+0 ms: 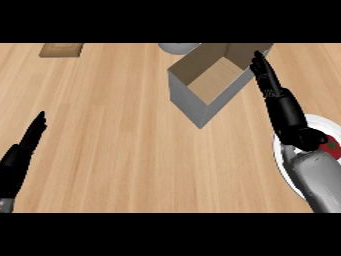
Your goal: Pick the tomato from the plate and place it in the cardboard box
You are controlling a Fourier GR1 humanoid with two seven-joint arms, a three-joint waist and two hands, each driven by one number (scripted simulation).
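Right hand open above tomato on plate.

Bright, even light covers the counter; no hard shadows or glare; the box walls shade grey.

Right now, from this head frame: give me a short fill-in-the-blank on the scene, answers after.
1. The tomato lies on the white ____.
2. The right hand has its fingers straight, so it is ____.
3. The cardboard box holds ____ inside.
4. The left hand shows at the view's lower ____ edge.

Answers: plate; open; nothing; left
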